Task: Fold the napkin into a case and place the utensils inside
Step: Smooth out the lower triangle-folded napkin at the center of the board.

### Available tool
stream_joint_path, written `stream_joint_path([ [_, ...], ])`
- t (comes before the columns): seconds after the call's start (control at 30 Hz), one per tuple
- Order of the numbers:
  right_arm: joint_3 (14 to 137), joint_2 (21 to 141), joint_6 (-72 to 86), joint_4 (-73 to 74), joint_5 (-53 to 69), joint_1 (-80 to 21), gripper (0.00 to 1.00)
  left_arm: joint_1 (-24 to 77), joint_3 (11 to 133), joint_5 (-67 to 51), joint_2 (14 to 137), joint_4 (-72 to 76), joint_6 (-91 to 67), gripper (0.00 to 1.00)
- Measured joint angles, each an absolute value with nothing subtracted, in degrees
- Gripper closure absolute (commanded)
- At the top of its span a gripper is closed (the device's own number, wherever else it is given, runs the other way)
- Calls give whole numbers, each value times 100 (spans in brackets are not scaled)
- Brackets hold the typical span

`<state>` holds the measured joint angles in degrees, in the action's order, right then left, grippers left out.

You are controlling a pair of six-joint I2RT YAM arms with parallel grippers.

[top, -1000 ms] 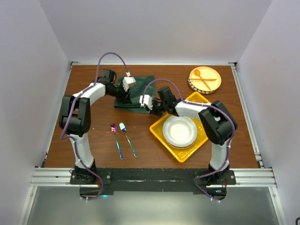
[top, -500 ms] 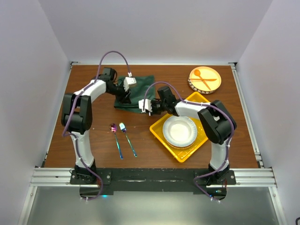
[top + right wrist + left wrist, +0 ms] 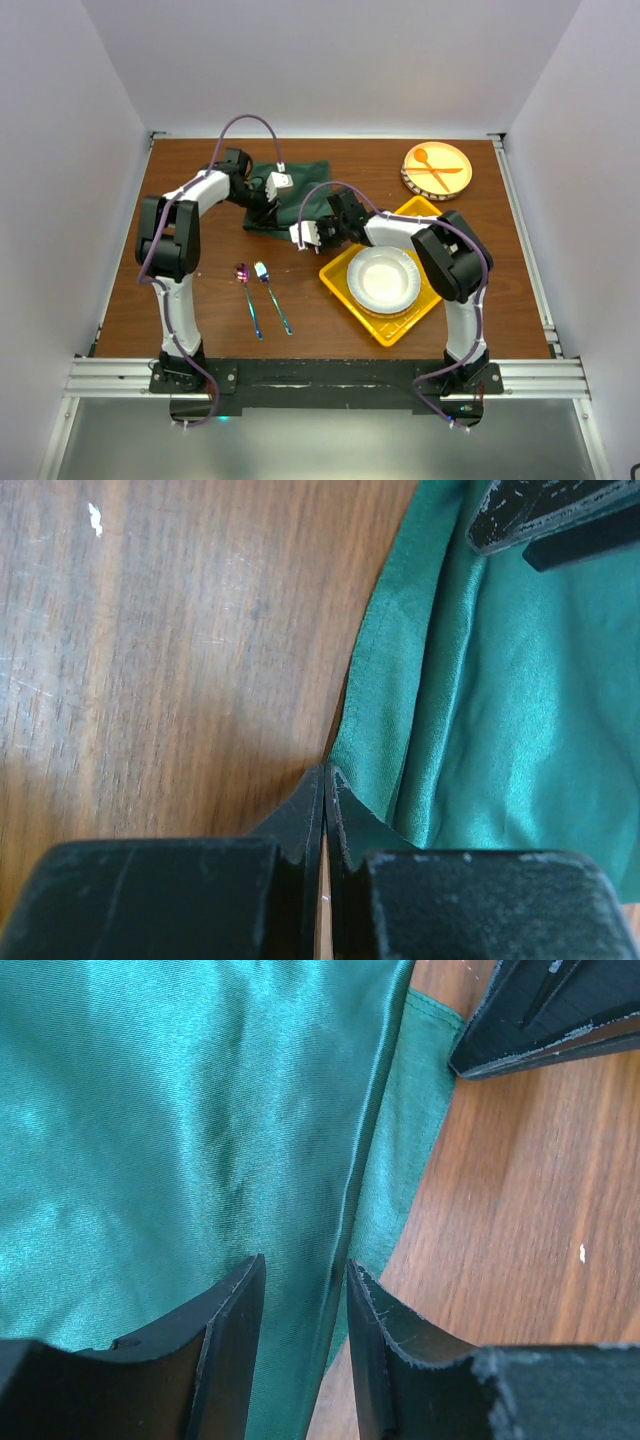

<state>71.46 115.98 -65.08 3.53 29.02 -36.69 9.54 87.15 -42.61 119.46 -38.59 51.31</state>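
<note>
The dark green napkin (image 3: pixel 300 190) lies partly folded at the back of the table. My left gripper (image 3: pixel 264 210) stands over its left part. In the left wrist view its jaws (image 3: pixel 305 1270) are open, astride a fold ridge of the napkin (image 3: pixel 180 1110), with a gap on both sides. My right gripper (image 3: pixel 296 238) is at the napkin's near edge. In the right wrist view it (image 3: pixel 325 770) is shut, its tips touching the hem of the napkin (image 3: pixel 500 680); no cloth shows between the jaws. The iridescent spoon (image 3: pixel 250 300) and fork (image 3: pixel 274 300) lie side by side nearer the front.
A yellow tray (image 3: pixel 395 328) with a white plate (image 3: pixel 382 278) sits right of centre, under the right arm. A round woven plate (image 3: pixel 437 170) carrying an orange spoon and fork is at the back right. White walls enclose the table.
The right gripper turned at the napkin's near edge, staying shut. The left gripper stayed over the napkin and its jaws parted slightly.
</note>
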Motion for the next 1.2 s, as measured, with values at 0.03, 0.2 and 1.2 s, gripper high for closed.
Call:
stream_joint_path([
  [0.03,7164,11598,-6549,390,2886,-3675,100,956,8715,-4261,11946,-3879,5170,57],
  [0.2,7262,11598,-6753,646,2801,-3688,100,956,8715,-4237,11946,-3898,5236,61],
  [1.2,7564,11668,-7035,1245,2735,-3699,100,945,8744,-4123,11957,-4294,5959,100],
])
